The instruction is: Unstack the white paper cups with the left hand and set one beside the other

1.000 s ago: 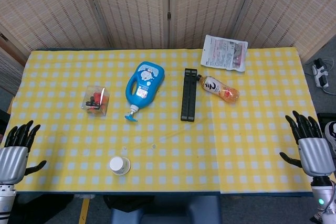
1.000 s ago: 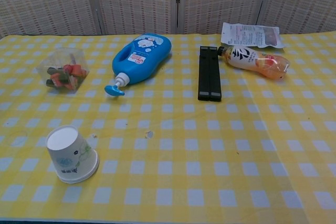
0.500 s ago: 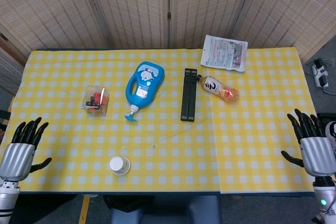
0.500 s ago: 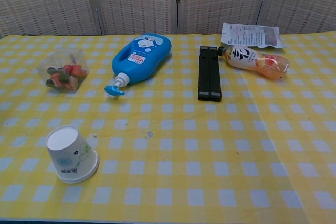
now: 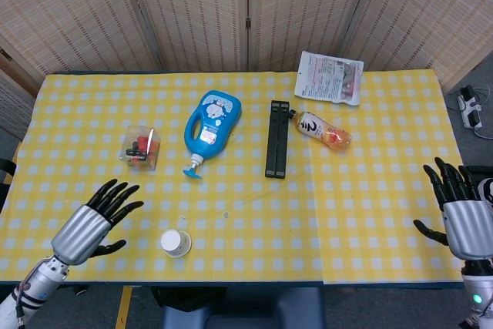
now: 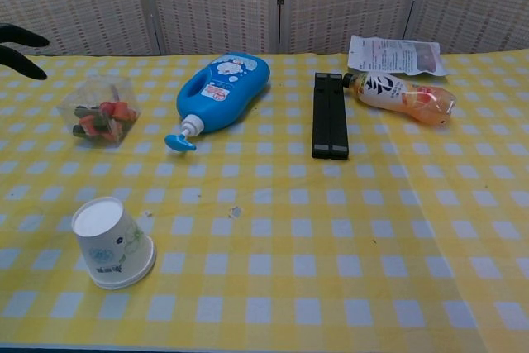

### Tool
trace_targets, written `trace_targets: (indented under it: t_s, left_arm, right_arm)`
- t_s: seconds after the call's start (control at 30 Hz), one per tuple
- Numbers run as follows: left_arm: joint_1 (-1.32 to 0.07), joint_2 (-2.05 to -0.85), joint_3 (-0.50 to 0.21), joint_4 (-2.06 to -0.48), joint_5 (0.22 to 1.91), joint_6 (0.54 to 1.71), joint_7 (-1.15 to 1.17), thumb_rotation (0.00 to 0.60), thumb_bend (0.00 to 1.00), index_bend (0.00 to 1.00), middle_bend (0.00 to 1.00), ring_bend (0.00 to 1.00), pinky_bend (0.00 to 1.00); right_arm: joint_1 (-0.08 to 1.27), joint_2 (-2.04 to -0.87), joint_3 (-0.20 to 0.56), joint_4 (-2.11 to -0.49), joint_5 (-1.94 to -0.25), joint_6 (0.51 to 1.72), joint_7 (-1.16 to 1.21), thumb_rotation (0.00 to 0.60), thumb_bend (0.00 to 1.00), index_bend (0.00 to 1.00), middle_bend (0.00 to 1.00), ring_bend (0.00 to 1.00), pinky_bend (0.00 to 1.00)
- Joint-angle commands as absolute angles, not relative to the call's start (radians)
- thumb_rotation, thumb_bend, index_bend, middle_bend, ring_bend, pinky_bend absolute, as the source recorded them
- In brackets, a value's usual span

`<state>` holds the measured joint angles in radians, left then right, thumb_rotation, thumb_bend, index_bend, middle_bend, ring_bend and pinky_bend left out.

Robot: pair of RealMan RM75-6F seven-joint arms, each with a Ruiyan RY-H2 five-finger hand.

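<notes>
Reaching is the step in hand, as we judge it: our left hand (image 5: 86,225) hovers over the near-left part of the yellow-and-white checked surface (image 5: 370,221) with its dark fingers (image 5: 115,195) spread apart and nothing in its grasp, so the unstacking itself is not yet begun. The white paper cup stack with a faint green print (image 6: 111,242) stands upside down near the front edge of the surface, its wide rim down and its white base up; in the head view it shows as a small white disc (image 5: 176,243) to the right of the left hand and slightly nearer the front edge, near it but apart, with no contact. From either view we cannot tell how many cups are nested there. In the chest view only dark fingertips (image 6: 21,47) of that hand show at the left border. Our right hand (image 5: 466,217) hangs at the far right edge, fingers likewise spread and empty, well apart from the cups. The next move, we reckon, calls for bringing the left hand rightward and down, closing around the outer cup's wall and lifting it off the inner one without tipping the stack.
</notes>
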<state>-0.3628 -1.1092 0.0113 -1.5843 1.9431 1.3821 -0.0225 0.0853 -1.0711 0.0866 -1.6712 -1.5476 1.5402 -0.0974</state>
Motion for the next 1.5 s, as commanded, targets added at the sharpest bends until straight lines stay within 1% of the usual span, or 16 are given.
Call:
trace_targets:
  t_s: [0.03,0.17,0.3,0.33,0.47,0.73,1.0,1.3,1.5]
  left_arm:
    - [-0.419,-1.110,0.031,-1.604,1.995,1.329,-0.022,0.600,0.21,0.24,0.10,0.07,0.00]
    - [-0.489,-1.112,0.053,-1.646,2.037,1.231,-0.012,0.600,0.24,0.25,0.10,0.07,0.00]
    - [-0.533,-1.123,0.056,-1.674,2.025,1.146,0.024,0.600,0.38,0.25,0.10,0.07,0.00]
    - [-0.544,-1.128,0.055,-1.683,2.013,1.121,0.034,0.600,0.39,0.25,0.10,0.07,0.00]
    - [-0.573,-1.144,0.050,-1.701,1.978,1.057,0.070,0.600,0.39,0.25,0.10,0.07,0.00]
    - [-0.593,-1.152,0.046,-1.746,1.893,0.967,0.179,0.600,0.39,0.25,0.10,0.06,0.00]
    - [-0.599,-1.155,0.047,-1.763,1.829,0.924,0.267,0.600,0.39,0.26,0.10,0.06,0.00]
    - [-0.601,-1.116,0.064,-1.808,1.769,0.891,0.310,0.600,0.39,0.24,0.10,0.06,0.00]
    - [-0.608,-1.113,0.062,-1.811,1.731,0.872,0.328,0.600,0.39,0.24,0.10,0.06,0.00]
  right_arm:
    - [0.084,-1.070,0.086,-1.674,-1.549,1.541,-0.100,0.600,0.15,0.00,0.00,0.05,0.00]
    - [0.081,-1.070,0.082,-1.679,-1.553,1.546,-0.101,0.600,0.15,0.00,0.00,0.05,0.00]
    - [0.078,-1.073,0.080,-1.674,-1.555,1.549,-0.094,0.600,0.15,0.00,0.00,0.06,0.00]
    - [0.077,-1.074,0.080,-1.672,-1.555,1.549,-0.092,0.600,0.15,0.00,0.00,0.06,0.00]
    - [0.075,-1.075,0.078,-1.663,-1.557,1.551,-0.083,0.600,0.14,0.00,0.00,0.06,0.00]
    - [0.074,-1.080,0.078,-1.640,-1.551,1.547,-0.055,0.600,0.15,0.00,0.00,0.06,0.00]
    - [0.078,-1.085,0.076,-1.617,-1.550,1.535,-0.028,0.600,0.15,0.00,0.00,0.05,0.00]
    - [0.081,-1.093,0.076,-1.600,-1.546,1.528,-0.013,0.600,0.15,0.00,0.00,0.06,0.00]
    - [0.084,-1.095,0.078,-1.595,-1.546,1.525,-0.009,0.600,0.15,0.00,0.00,0.06,0.00]
